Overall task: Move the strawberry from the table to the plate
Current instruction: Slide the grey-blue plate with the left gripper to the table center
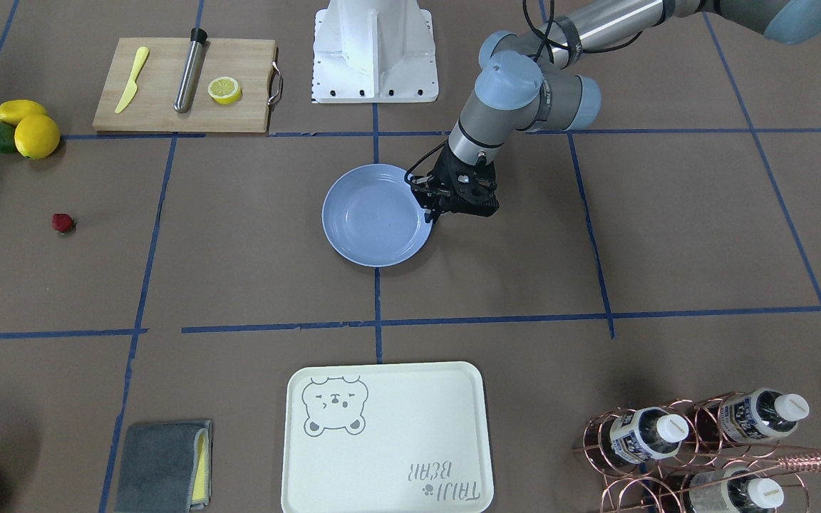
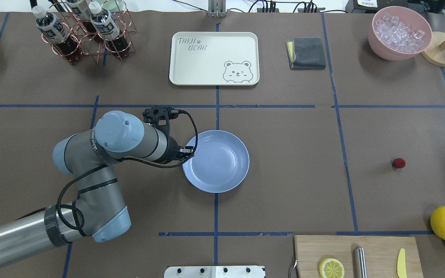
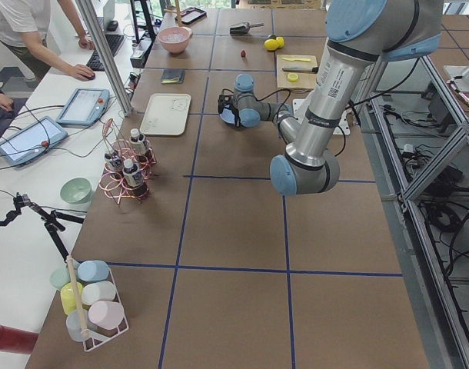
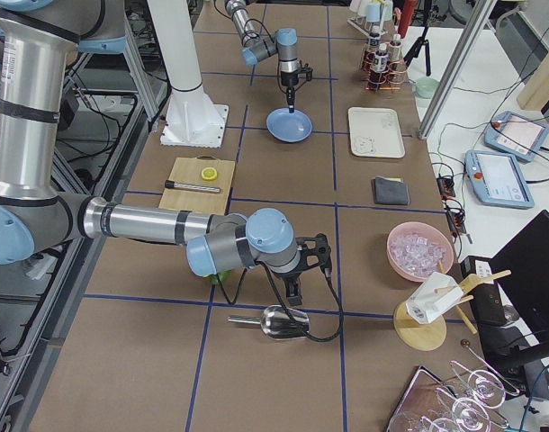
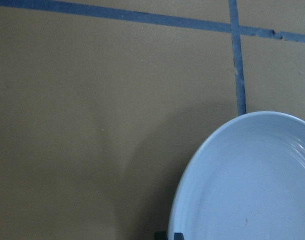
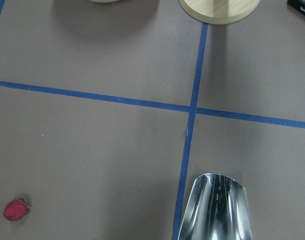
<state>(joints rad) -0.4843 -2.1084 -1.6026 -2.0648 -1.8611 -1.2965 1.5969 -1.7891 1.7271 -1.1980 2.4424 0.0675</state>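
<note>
The small red strawberry lies alone on the brown paper table, far from the plate on the robot's right side. The light-blue plate rests near the table's middle and holds nothing. My left gripper points down at the plate's rim, its fingertips straddling the rim and shut on it. My right gripper hangs low over a metal scoop; it is open.
A cutting board carries a lemon half, a yellow knife and a metal rod. Whole lemons lie beyond the strawberry. A cream bear tray, a grey cloth, a bottle rack and a pink ice bowl line the far side.
</note>
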